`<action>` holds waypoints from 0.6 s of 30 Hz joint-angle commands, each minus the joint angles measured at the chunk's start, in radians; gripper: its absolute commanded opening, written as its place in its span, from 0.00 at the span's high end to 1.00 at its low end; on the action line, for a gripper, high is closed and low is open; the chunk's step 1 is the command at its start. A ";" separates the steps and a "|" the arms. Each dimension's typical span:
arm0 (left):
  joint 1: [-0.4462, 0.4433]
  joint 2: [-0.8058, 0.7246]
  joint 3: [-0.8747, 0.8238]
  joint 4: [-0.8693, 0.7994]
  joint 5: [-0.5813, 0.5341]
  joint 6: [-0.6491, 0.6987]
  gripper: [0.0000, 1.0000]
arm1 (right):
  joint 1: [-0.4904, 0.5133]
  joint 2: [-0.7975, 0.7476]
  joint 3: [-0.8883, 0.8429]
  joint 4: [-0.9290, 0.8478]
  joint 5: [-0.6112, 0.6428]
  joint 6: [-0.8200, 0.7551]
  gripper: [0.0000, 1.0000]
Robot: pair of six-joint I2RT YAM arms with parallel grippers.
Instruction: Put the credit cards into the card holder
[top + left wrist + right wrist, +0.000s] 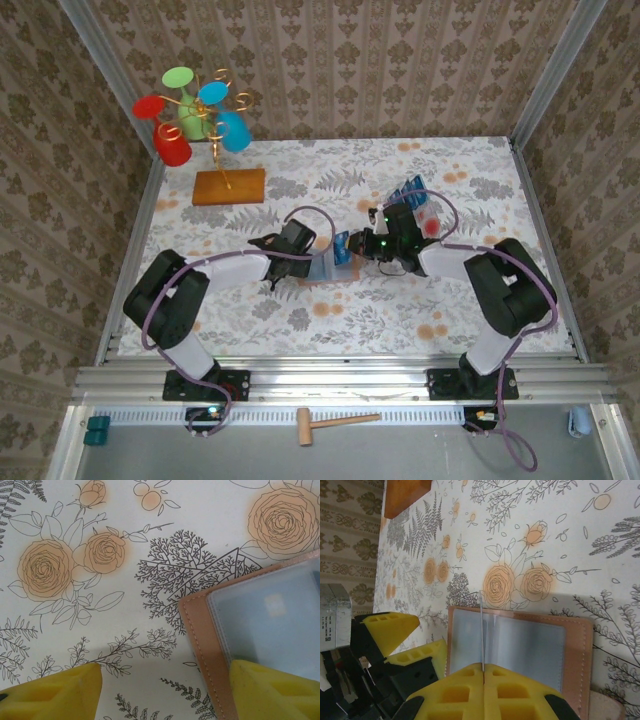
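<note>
1. From above, the left arm (225, 268) reaches low from its base toward the middle of the desk (350, 320). The right arm (450, 262) bends in from the opposite side, and the two wrists nearly meet. Between them lies the open card holder (320, 270). A blue credit card (342, 248) stands on edge at the right jaws. Spare cards (408, 190) sit in a clear tray (428, 225) just behind the right wrist.
2. At the left wrist, the left jaws stand partly open and grip nothing. One yellow finger (50, 695) is over bare desk, and the other finger (275, 690) overlaps the card holder (265, 615) on its grey-blue inside. Whether it presses down I cannot tell.
3. At the right wrist, the right jaws are closed tight on the credit card (481, 625), seen edge-on and upright over the card holder (525, 645). The left jaws' fingers (390, 630) sit at the holder's left edge.
</note>
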 commanded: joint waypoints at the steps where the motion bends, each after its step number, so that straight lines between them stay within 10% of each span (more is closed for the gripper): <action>1: -0.008 0.009 0.011 -0.017 -0.026 -0.002 0.31 | 0.009 0.025 -0.018 0.072 -0.020 0.024 1.00; 18: -0.016 0.014 -0.024 -0.012 -0.024 -0.020 0.31 | 0.035 0.113 -0.087 0.303 -0.032 0.067 1.00</action>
